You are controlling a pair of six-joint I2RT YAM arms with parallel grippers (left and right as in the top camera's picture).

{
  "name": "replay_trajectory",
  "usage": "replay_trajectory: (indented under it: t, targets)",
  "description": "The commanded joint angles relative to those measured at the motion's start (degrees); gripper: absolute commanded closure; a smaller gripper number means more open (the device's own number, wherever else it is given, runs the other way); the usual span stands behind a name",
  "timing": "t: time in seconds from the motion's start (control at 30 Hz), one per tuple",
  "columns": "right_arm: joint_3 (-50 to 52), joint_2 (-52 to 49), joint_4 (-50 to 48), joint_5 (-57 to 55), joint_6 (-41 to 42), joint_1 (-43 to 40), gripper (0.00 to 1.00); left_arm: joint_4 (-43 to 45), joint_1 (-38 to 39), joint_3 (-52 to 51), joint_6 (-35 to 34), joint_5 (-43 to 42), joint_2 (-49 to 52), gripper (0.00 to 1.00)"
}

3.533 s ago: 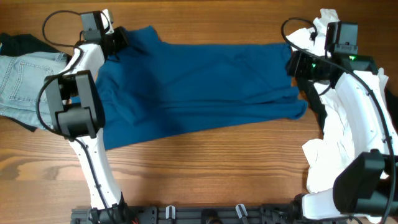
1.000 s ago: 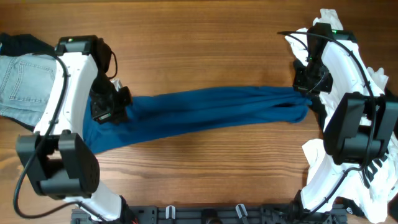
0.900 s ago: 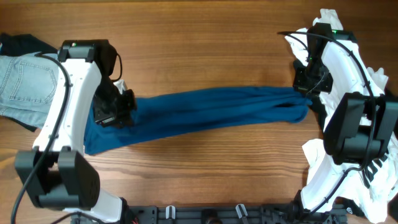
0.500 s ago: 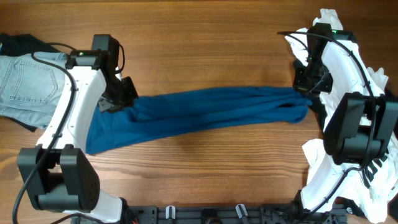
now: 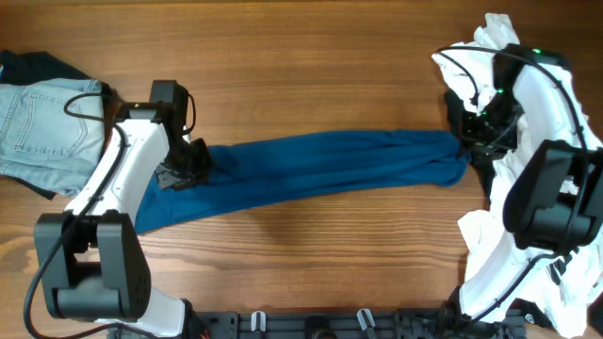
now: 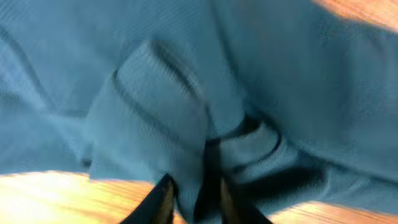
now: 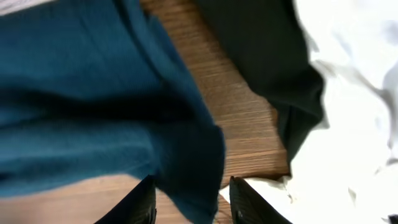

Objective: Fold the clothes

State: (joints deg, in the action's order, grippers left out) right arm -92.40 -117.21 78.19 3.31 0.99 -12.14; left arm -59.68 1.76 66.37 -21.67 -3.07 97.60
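The dark teal-blue shirt (image 5: 320, 169) lies gathered into a long narrow band across the middle of the table. My left gripper (image 5: 193, 162) is at its left end, part open around a bunched fold of the shirt (image 6: 155, 93), with the fingers close together around the fabric (image 6: 194, 205). My right gripper (image 5: 468, 141) is at the shirt's right end. Its jaws stand partly open (image 7: 189, 199), and the shirt's edge (image 7: 74, 93) hangs loosely between them, with a gap showing beside the right finger (image 7: 245, 199).
Light-blue denim shorts (image 5: 42, 118) and a dark garment (image 5: 38, 66) lie at the far left. White clothes (image 5: 509, 245) are heaped along the right edge, with a black garment (image 7: 261, 50) beside them. Bare wood shows above and below the shirt.
The shirt, spread flat 3.5 s ago, is now drawn into a narrow band. My left gripper has shifted toward the near table edge with its end. My right arm has shifted toward the near table edge at the shirt's end.
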Motion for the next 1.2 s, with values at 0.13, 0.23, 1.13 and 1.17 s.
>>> replay_trajectory:
  t: [0.13,0.23,1.13,1.17]
  targets:
    - [-0.6,1.0,-3.1,14.1,-6.1,-0.4,0.10,10.3,-0.8,-7.1,-0.3,-0.9,-0.1,0.66]
    - [-0.6,1.0,-6.2,16.5,-3.5,-0.4,0.26,12.0,-1.6,-7.6,-0.2,-0.4,-0.1,0.65]
    - [7.6,5.9,-16.8,-3.8,8.1,5.4,0.91,14.9,-1.7,-7.6,-0.2,-0.1,-0.1,0.80]
    - [7.6,5.9,-16.7,-3.7,8.2,5.4,0.96,14.9,-1.7,-7.6,-0.2,-0.1,-0.1,0.85]
